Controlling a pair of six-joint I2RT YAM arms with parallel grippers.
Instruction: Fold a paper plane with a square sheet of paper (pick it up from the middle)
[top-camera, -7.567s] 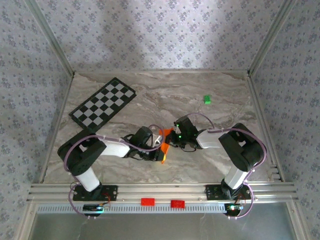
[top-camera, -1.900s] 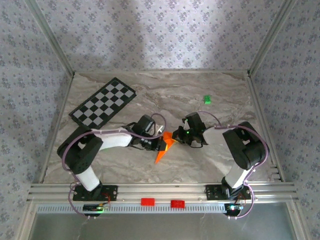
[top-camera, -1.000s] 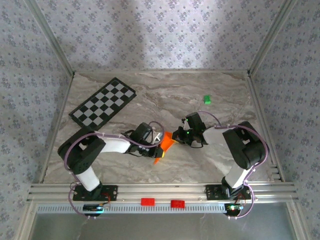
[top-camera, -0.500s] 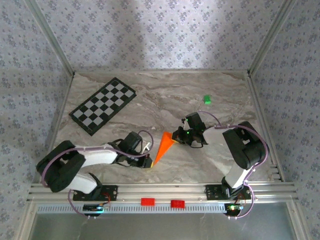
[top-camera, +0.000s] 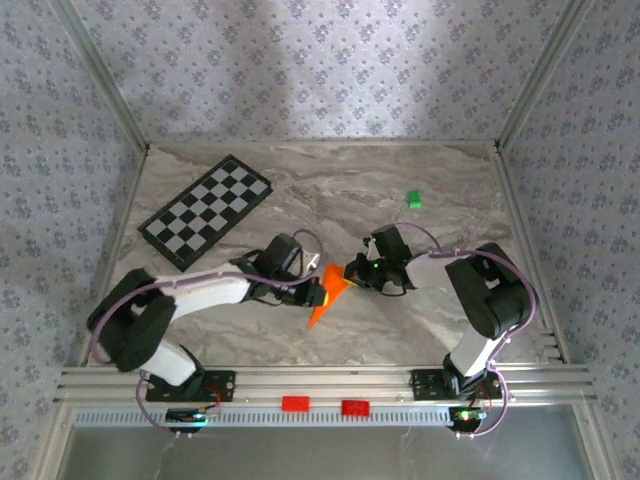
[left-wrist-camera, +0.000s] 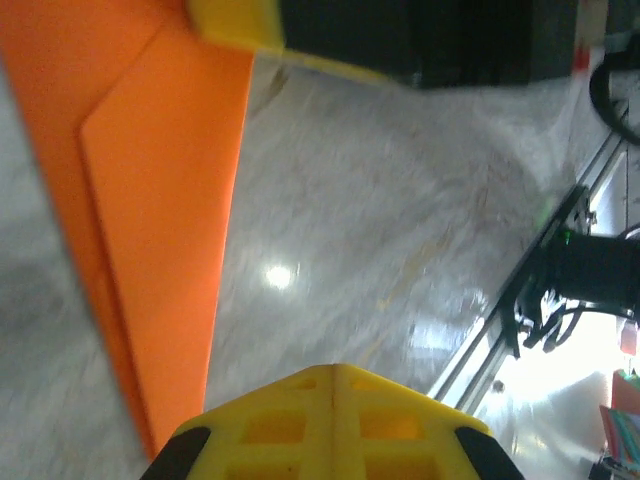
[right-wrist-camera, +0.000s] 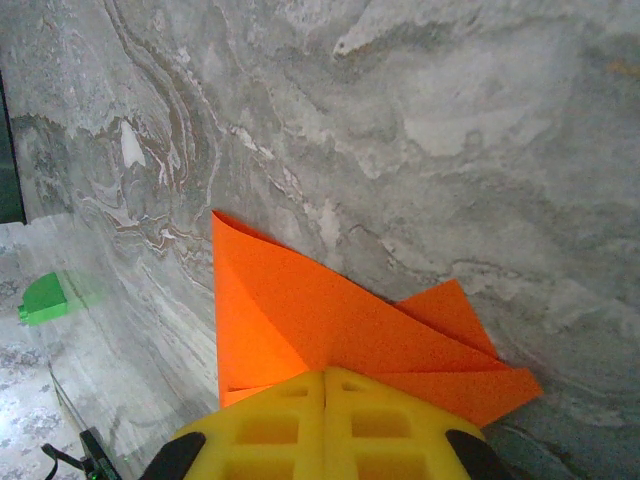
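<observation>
The square sheet of paper lies folded into a narrow orange wedge in the middle of the table, its point toward the near edge. My left gripper is shut and low over the wedge's left side. In the left wrist view its shut yellow fingertips sit just right of the paper's layered edge. My right gripper is shut at the wedge's wide far end. In the right wrist view its closed tips rest on top of the folded paper, whose flaps spread out ahead.
A black-and-white checkered board lies at the far left of the marble table. A small green block sits at the far right, also seen at the left edge of the right wrist view. The metal rail runs along the near edge.
My left gripper slid down to the wedge's near point half a second ago and has come back up to its middle. The right gripper has stayed on the wide end.
</observation>
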